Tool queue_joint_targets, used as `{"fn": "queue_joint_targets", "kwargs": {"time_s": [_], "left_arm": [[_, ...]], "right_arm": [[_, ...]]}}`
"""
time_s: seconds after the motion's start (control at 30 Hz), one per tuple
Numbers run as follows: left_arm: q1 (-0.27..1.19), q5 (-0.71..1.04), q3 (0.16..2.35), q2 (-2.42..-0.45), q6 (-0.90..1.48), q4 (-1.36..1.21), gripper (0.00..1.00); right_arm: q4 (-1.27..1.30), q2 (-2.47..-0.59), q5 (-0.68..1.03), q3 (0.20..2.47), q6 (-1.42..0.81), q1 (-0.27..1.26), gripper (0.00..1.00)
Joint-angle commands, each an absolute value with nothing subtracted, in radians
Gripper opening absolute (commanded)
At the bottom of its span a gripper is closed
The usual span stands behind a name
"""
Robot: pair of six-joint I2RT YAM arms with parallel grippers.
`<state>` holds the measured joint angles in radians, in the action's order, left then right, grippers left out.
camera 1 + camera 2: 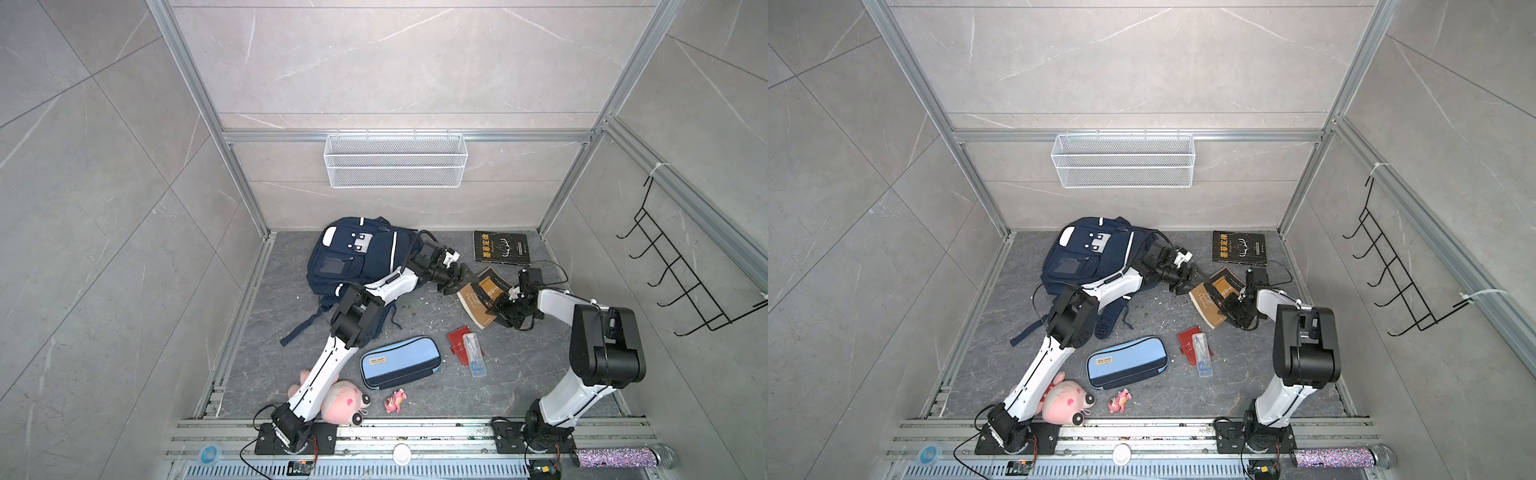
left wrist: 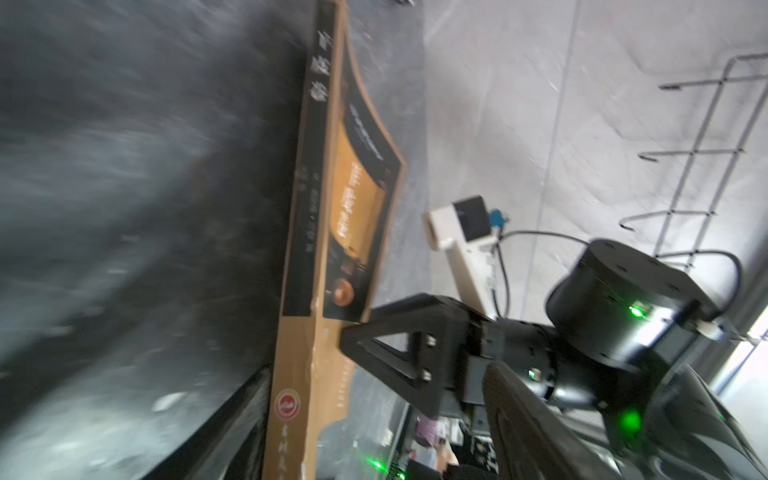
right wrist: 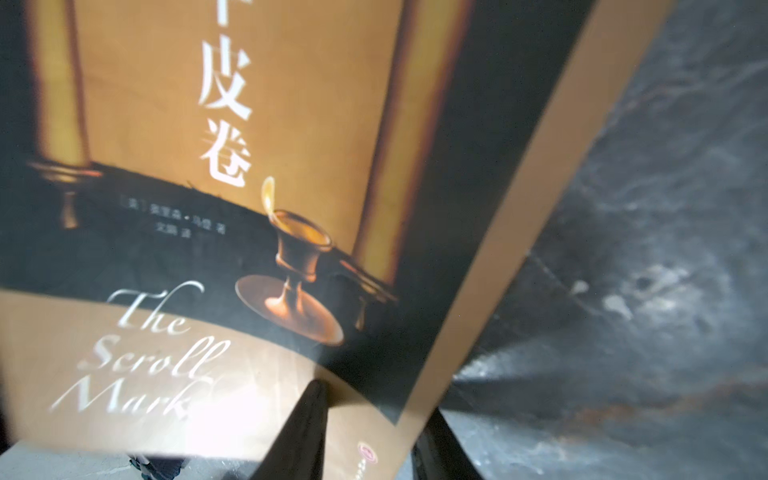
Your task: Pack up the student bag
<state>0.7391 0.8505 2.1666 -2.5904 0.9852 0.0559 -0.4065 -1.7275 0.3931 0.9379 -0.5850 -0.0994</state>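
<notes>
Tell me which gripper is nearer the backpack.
Left. The left gripper is close beside the backpack, at the brown book; the right gripper grips that book farther off.

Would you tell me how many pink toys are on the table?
2. A big pink plush lies at the front, partly under the left arm; a small pink figure beside it. More could hide in the backpack.
</notes>
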Motion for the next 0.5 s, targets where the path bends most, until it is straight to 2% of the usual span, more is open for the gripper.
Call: {"fn": "queue_joint_targets", "kwargs": {"time_s": [0.0,0.23,0.37,0.47], "left_arm": [[0.773,0.962,2.159,-2.507,1.039,-0.029,0.79],[0.766,0.856,2.145,-2.475,0.923,0.158,0.73],[0.766,0.810,2.159,-2.484,0.875,0.229,0.64],[0.766,0.795,2.153,-2.502,0.876,0.220,0.50]], "right_arm": [[-0.460,-1.772,0.368,0.878,-0.595,-0.084,0.36],[-0.459,-1.769,0.362,0.878,-0.598,-0.083,0.36],[-0.459,-1.765,0.357,0.880,-0.598,-0.083,0.36],[-0.445,-1.760,0.376,0.881,-0.594,-0.082,0.37]]}}
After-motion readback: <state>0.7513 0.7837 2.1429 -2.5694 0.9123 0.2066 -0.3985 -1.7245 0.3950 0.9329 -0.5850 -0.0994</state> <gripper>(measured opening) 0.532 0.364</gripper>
